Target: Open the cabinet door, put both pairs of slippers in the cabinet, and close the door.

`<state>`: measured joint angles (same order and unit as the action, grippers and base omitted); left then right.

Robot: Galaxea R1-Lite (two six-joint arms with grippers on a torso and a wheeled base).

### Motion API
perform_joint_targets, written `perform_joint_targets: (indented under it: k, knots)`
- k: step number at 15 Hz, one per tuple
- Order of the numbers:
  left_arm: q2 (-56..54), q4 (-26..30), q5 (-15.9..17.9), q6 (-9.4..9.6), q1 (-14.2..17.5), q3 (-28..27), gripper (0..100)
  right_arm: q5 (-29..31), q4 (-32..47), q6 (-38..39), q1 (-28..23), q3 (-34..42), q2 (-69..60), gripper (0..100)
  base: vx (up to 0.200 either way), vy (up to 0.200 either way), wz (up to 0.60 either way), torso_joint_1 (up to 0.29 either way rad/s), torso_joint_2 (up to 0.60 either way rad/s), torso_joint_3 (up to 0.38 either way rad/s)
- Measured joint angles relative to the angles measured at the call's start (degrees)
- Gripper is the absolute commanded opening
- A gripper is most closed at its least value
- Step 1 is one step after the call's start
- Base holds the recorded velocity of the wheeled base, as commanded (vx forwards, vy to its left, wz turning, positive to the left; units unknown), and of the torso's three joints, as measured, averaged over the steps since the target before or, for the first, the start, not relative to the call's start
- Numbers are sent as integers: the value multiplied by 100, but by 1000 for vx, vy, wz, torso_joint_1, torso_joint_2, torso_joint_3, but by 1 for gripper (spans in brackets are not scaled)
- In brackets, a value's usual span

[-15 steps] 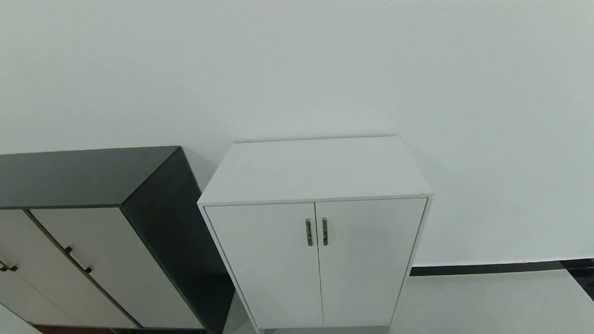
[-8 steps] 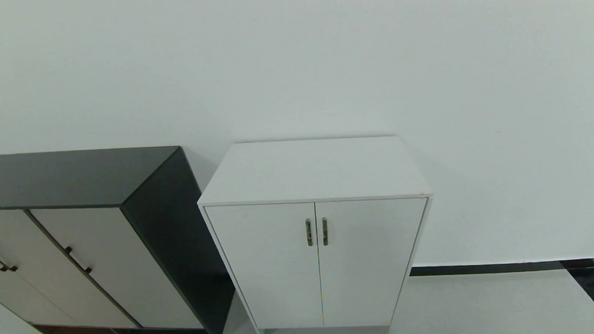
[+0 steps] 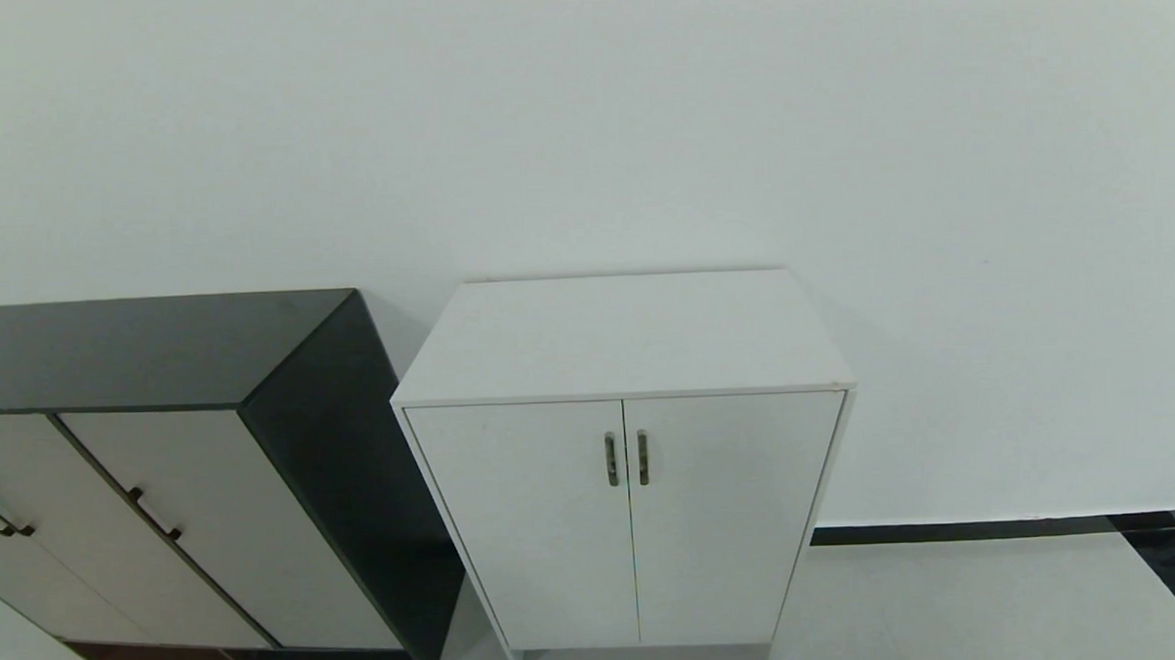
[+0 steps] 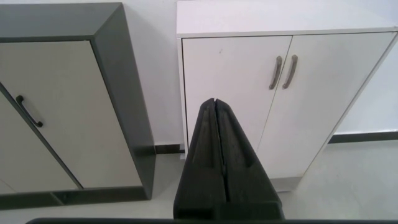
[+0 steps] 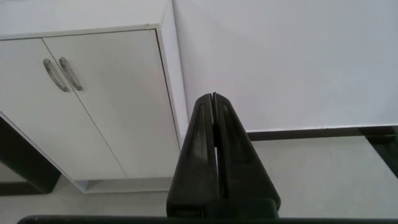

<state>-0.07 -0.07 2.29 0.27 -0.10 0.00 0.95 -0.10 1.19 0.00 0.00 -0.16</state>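
Observation:
A white two-door cabinet (image 3: pixel 628 524) stands against the wall, both doors closed, with two metal handles (image 3: pixel 626 459) side by side at the middle seam. My left gripper (image 4: pixel 214 102) is shut with nothing in it, held back from the cabinet's (image 4: pixel 280 93) left door. My right gripper (image 5: pixel 213 98) is also shut and empty, off the cabinet's (image 5: pixel 99 99) right front corner, with the handles (image 5: pixel 62 74) farther off.
A black cabinet (image 3: pixel 162 462) with pale doors and dark handles stands left of the white one, almost touching it. A black baseboard strip (image 3: pixel 1005 527) runs along the wall at right. Pale floor (image 3: pixel 949 610) lies open to the right.

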Motion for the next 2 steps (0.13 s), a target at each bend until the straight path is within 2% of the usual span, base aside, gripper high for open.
perform_joint_targets:
  k: [2]
  knots:
    - [0,0,-2,0,0,0,0,-2,0,4,0,0,-2,0,0,0,0,0,0,0]
